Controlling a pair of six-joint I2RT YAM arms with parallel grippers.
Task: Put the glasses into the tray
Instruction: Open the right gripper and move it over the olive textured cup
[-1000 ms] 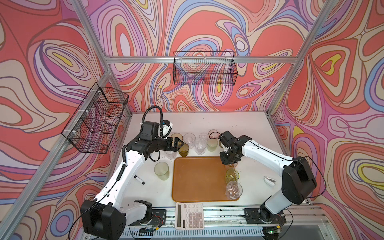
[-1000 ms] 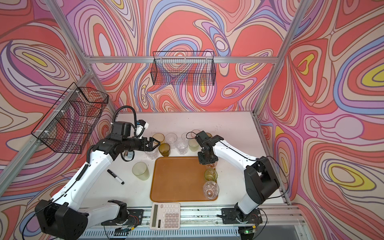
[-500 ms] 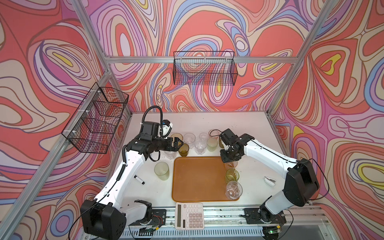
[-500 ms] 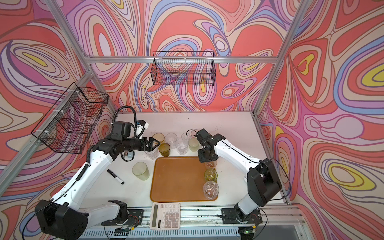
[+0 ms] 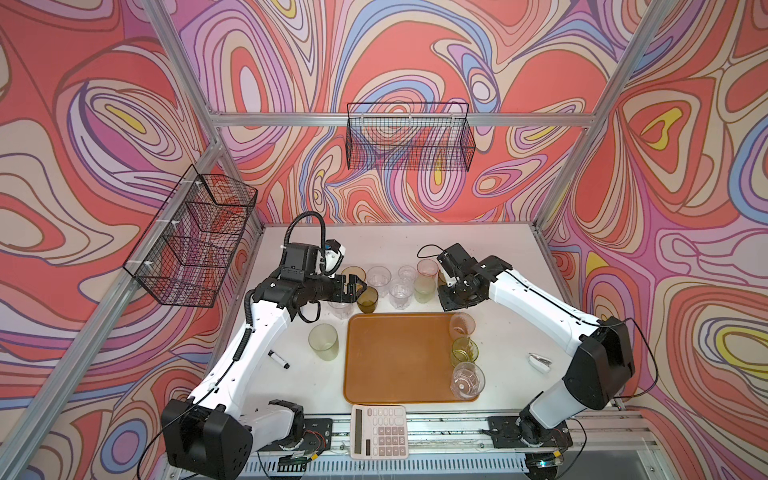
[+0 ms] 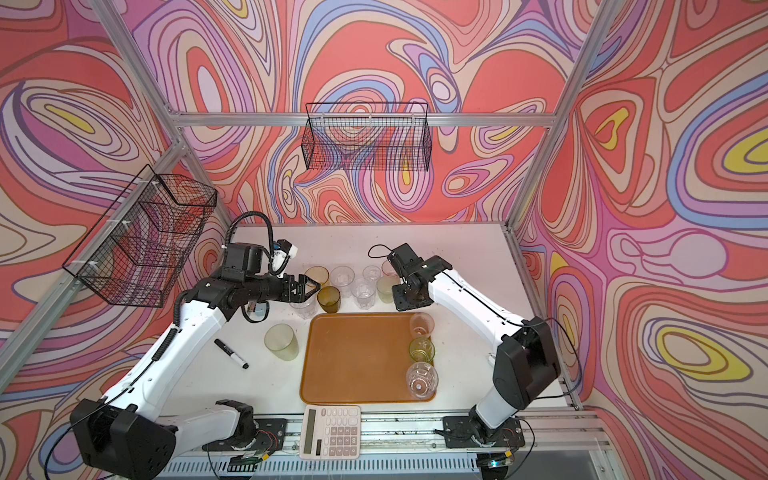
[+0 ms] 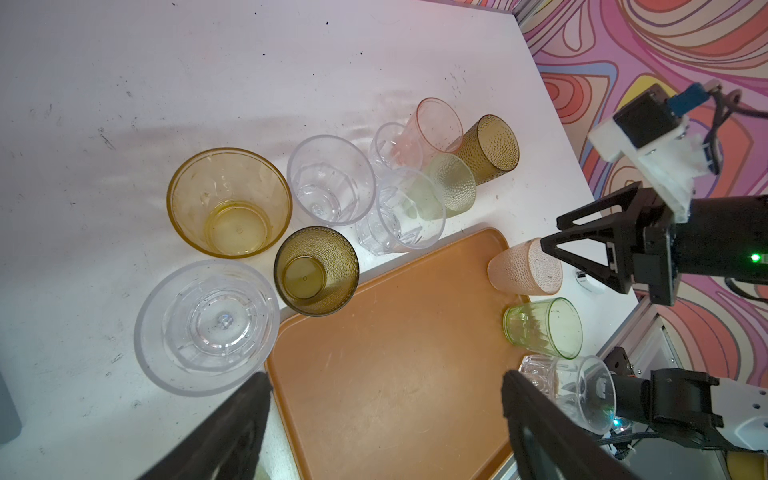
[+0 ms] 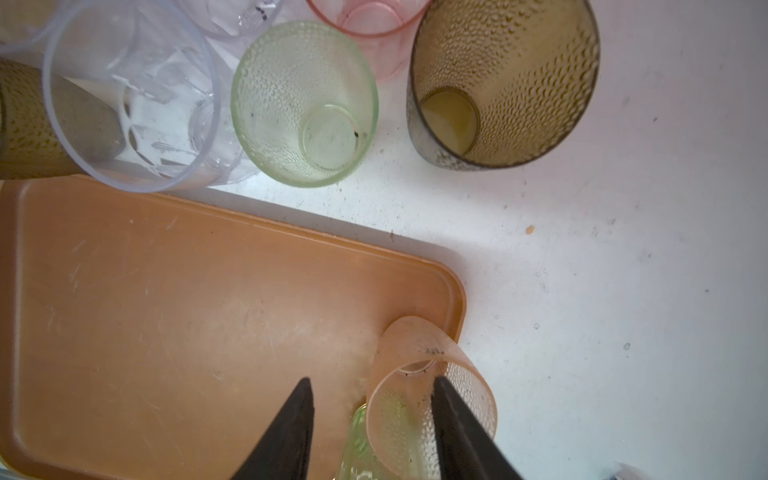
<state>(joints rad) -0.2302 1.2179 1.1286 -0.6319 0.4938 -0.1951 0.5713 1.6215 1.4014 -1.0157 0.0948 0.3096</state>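
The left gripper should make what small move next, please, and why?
Probably lower forward onto the olive-brown glass at the far edge of the tray and close. The left gripper hangs open and empty near it, and that glass stands on the table, outside the tray.

The tray (image 8: 166,291) looks like matt orange-brown plastic, its floor dulled by fine pale scratches. The dimpled pink tumbler (image 8: 428,399), the pale green tumbler (image 8: 303,104) and the olive-brown tumbler (image 8: 503,83) are see-through, with a pebbled skin all over their walls. The clear tumbler (image 7: 328,178) is smooth and glossy, with cut facets near its base, and the amber tumbler (image 7: 228,203) is smooth-walled and shiny. The tabletop (image 7: 166,62) is a white matt sheet flecked with dark specks and scuffs. The wire baskets (image 5: 409,137) are thin black metal mesh, the frame rails (image 5: 291,118) are brushed silvery metal, and the calculator (image 5: 378,432) is pale pink plastic.
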